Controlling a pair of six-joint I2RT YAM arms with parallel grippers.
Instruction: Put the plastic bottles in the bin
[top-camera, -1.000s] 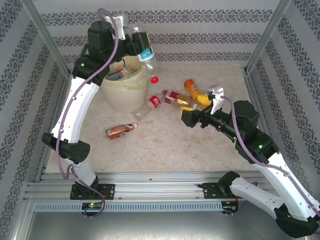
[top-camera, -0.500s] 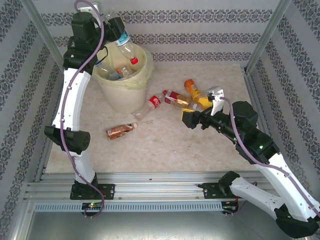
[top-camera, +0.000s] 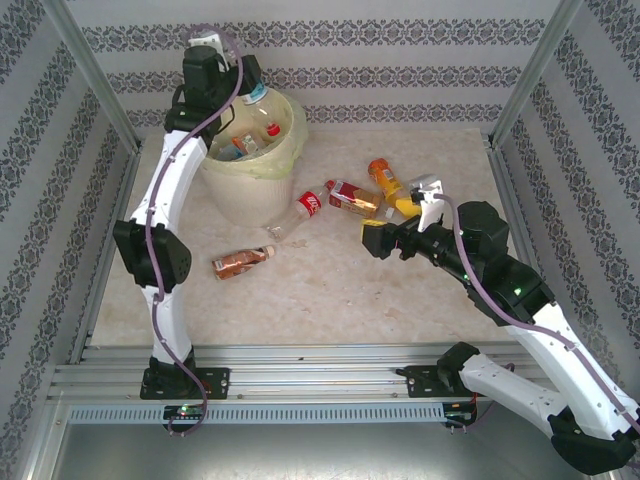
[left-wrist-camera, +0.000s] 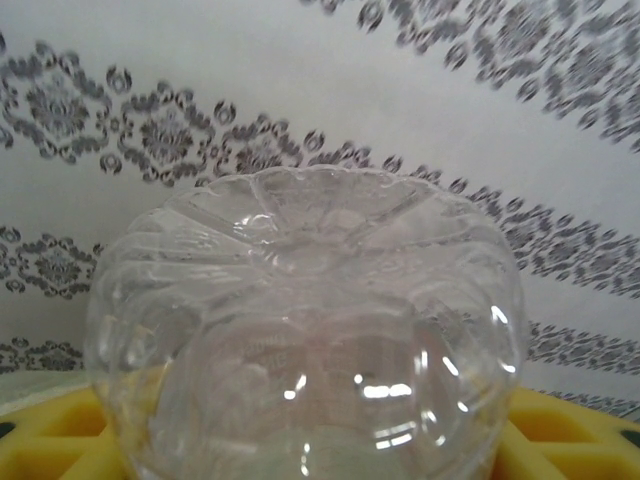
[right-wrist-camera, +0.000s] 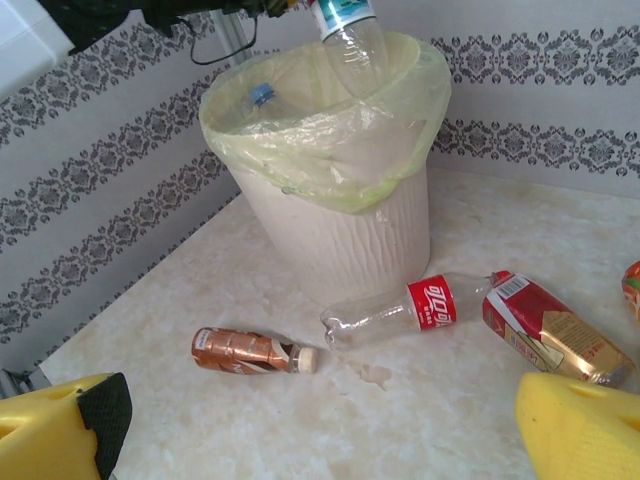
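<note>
The cream bin (top-camera: 240, 195) (right-wrist-camera: 340, 235), lined with a pale yellow bag, stands at the back left. Over its mouth my left gripper (top-camera: 240, 85) (left-wrist-camera: 300, 455) is shut on a clear bottle (top-camera: 256, 97) (right-wrist-camera: 352, 40) with a blue label, tilted neck-down into the bin. In the left wrist view the bottle's ribbed base (left-wrist-camera: 300, 330) sits between the yellow fingers (left-wrist-camera: 45, 440). My right gripper (top-camera: 375, 238) (right-wrist-camera: 320, 440) hangs open and empty above the table. Lying ahead of it are a brown bottle (top-camera: 242, 261) (right-wrist-camera: 245, 350), a red-labelled clear bottle (top-camera: 300, 212) (right-wrist-camera: 420, 305) and a red-and-gold bottle (top-camera: 355, 198) (right-wrist-camera: 550, 330).
An orange bottle (top-camera: 385, 180) lies behind the right gripper. Other bottles (top-camera: 245, 145), one with a blue cap (right-wrist-camera: 260, 95), rest inside the bin. Patterned walls and metal posts enclose the table; bare tabletop (top-camera: 330, 290) lies in front of the loose bottles.
My left arm has swung the held bottle from the bin's right side to over its mouth and lowered it. The right arm has barely moved.
</note>
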